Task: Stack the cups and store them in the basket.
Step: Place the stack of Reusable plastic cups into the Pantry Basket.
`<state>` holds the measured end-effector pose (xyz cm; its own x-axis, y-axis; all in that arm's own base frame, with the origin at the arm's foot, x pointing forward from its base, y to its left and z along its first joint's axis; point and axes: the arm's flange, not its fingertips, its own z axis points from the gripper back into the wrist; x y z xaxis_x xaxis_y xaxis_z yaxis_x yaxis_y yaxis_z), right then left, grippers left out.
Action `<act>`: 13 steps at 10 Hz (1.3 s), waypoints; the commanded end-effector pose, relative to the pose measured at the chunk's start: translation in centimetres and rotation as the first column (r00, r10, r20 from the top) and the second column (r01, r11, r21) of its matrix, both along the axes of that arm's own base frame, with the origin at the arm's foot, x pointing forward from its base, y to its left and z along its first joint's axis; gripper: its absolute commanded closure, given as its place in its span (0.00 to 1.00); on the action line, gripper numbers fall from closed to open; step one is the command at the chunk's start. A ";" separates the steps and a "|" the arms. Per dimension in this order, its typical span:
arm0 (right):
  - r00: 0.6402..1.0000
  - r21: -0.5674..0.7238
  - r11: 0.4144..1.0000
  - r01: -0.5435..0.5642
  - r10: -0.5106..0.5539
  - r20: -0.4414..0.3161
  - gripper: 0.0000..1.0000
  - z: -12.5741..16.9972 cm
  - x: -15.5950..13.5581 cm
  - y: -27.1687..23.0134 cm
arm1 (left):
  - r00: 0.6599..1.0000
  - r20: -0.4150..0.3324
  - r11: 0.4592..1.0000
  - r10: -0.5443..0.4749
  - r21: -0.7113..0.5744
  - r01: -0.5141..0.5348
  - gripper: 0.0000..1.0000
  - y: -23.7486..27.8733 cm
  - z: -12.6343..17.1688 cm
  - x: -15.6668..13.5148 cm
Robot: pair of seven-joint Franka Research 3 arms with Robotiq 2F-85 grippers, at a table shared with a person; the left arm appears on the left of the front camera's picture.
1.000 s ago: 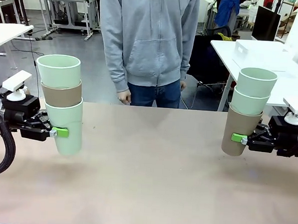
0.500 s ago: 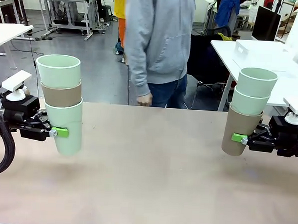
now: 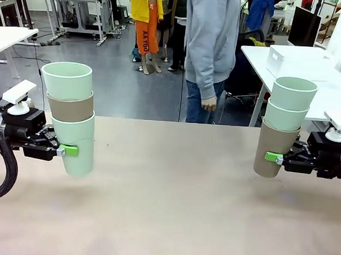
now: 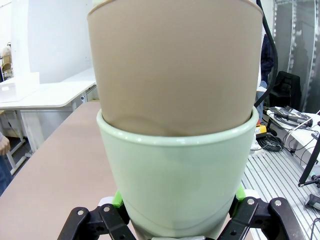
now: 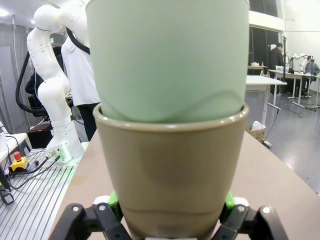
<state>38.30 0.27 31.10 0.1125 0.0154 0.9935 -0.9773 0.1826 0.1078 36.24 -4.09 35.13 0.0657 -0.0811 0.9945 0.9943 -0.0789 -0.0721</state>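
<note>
Counter: a bare brown top (image 3: 173, 190) is shown running to the far edge.
Person (image 3: 213, 27): pictured at the far side, turned sideways, dressed in a grey hooded top and blue jeans.
Floor (image 3: 121, 90): grey, seen beyond the counter.
White tables: one is placed far left (image 3: 6, 38), another at right (image 3: 332, 90).
Monitor (image 3: 304, 26): a dark screen is set behind the right table.
Red button (image 5: 19, 161): mounted on a yellow base, low in the right wrist view.
</note>
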 end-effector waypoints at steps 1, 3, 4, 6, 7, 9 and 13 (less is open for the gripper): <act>1.000 -0.001 1.000 0.001 -0.001 0.012 0.16 0.4 0.0 0.0 | 1.000 0.013 1.000 0.002 -0.009 -0.001 0.13 0.2 0.3 -0.1; 1.000 -0.001 1.000 0.001 -0.001 0.012 0.16 0.4 0.0 0.0 | 1.000 0.013 1.000 0.002 -0.009 -0.001 0.13 0.2 0.3 -0.1; 1.000 -0.001 1.000 0.001 -0.001 0.012 0.16 0.4 0.0 0.0 | 1.000 0.013 1.000 0.002 -0.009 -0.001 0.13 0.2 0.3 -0.1; 1.000 -0.001 1.000 0.001 -0.001 0.012 0.16 0.4 0.0 0.0 | 1.000 0.013 1.000 0.002 -0.009 -0.001 0.13 0.2 0.3 -0.1; 1.000 -0.001 1.000 0.001 -0.001 0.012 0.16 0.4 0.0 0.0 | 1.000 0.013 1.000 0.002 -0.009 -0.001 0.13 0.2 0.3 -0.1; 1.000 -0.001 1.000 0.001 -0.001 0.012 0.16 0.4 0.0 0.0 | 1.000 0.013 1.000 0.002 -0.009 -0.001 0.13 0.2 0.3 -0.1; 1.000 -0.001 1.000 0.001 -0.001 0.012 0.16 0.4 0.0 0.0 | 1.000 0.013 1.000 0.002 -0.009 -0.001 0.13 0.2 0.3 -0.1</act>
